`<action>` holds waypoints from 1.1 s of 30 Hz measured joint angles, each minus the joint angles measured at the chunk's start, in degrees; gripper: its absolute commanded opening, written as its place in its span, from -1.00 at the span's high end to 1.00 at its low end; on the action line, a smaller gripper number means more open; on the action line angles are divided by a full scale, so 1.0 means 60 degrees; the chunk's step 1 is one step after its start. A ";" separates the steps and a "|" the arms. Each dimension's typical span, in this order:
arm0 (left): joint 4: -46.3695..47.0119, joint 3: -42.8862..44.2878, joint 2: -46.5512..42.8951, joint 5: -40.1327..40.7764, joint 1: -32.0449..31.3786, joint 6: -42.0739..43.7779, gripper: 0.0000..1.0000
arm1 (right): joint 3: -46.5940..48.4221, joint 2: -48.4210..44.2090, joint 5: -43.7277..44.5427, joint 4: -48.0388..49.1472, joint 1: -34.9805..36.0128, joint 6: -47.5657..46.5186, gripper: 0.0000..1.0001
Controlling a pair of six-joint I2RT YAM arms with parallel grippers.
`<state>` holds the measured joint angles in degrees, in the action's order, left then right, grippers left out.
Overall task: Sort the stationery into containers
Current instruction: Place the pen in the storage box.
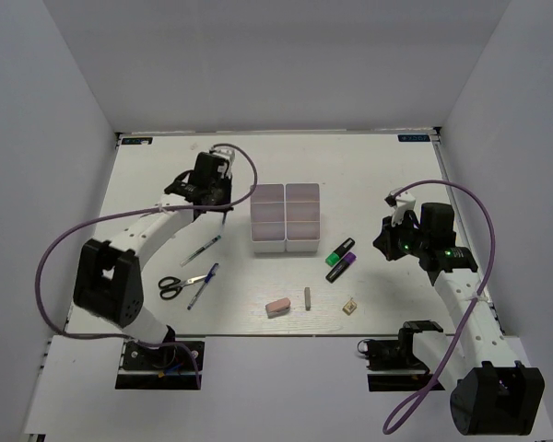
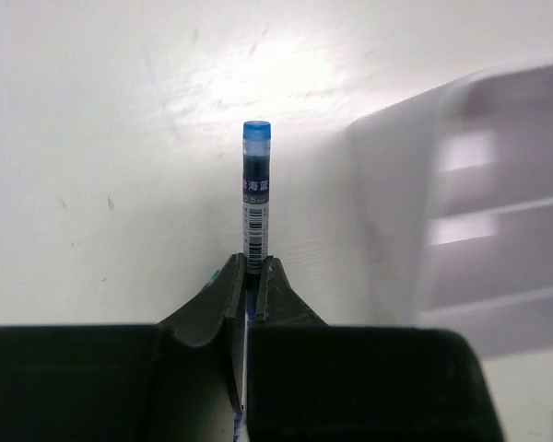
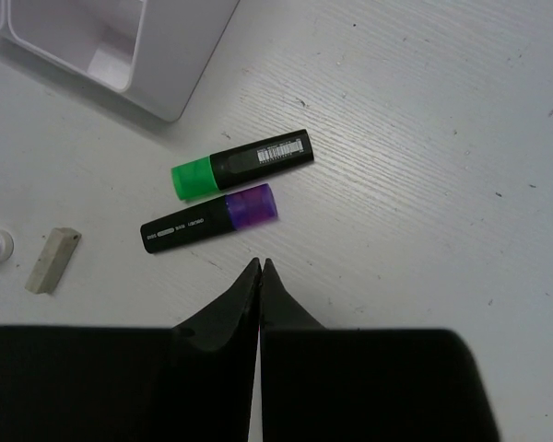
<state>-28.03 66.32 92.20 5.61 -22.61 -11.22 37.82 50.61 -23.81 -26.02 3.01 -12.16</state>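
- Left fingers (image 2: 217, 308) clamp a blue-capped clear pen (image 2: 256, 198) left of the white compartmented plastic tray (image 1: 268, 246).
- Right fingers (image 3: 235, 308): pressed together, empty.
- Tray appears unfilled; black-handled scissors (image 1: 170, 286), pink eraser (image 1: 276, 306) lie unsorted on the bench (image 1: 396, 175).

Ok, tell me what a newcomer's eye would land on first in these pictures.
The left gripper, just left of the white compartment tray, is pinching a blue-capped pen that sticks out past its fingertips. On the right, the green highlighter and purple highlighter lie side by side just ahead of the shut, empty right gripper.
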 measured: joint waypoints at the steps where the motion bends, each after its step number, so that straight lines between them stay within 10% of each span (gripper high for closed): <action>1: 0.0102 0.0091 -0.0335 -0.0091 -0.0066 -0.0073 1.00 | 0.0000 0.0000 0.0000 0.0000 0.0000 -0.0007 1.00; 33: 0.9431 -0.1027 0.0812 -0.5096 -0.0350 0.1115 1.00 | -0.0004 0.0208 -0.0244 0.0040 0.0000 -0.0106 0.73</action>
<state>28.56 60.16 97.08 -24.97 -24.71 -4.54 37.80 51.86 -25.28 -25.78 3.01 -12.80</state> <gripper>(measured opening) 0.137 0.134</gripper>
